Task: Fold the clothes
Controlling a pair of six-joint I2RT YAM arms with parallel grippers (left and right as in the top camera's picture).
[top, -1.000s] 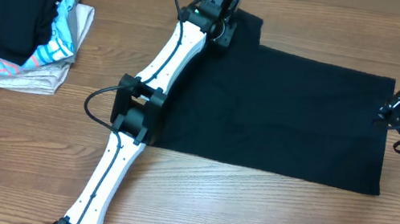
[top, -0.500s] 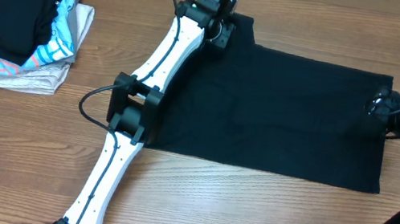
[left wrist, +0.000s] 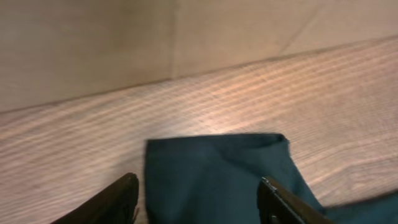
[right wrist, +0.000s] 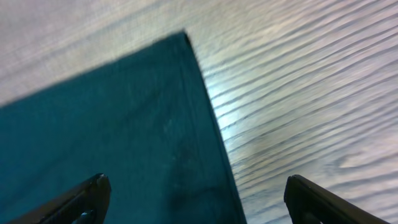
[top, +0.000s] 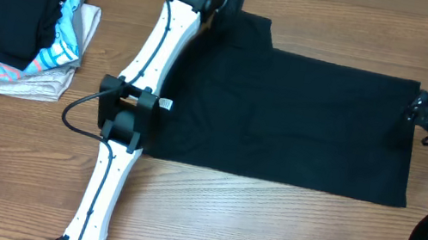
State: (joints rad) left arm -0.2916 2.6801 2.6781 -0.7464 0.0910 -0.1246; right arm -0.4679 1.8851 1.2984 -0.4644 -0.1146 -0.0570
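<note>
Plain black T-shirt point(top: 301, 121), flat, roughly rectangular, sleeve at far-left corner

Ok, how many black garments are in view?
2: the black T-shirt spread flat in the centre, and a crumpled black garment atop the folded pile at far left. The pile may hide more.

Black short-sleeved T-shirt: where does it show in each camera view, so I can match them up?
Overhead: the black short-sleeved T-shirt lies spread flat, from the centre to the right of the picture.
Left wrist: one squared fabric end, likely the sleeve, sits bottom centre and looks dark teal.
Right wrist: a hemmed corner fills the lower left.
Shared landmark: the wooden table, bare beside the fabric in all three.
</note>
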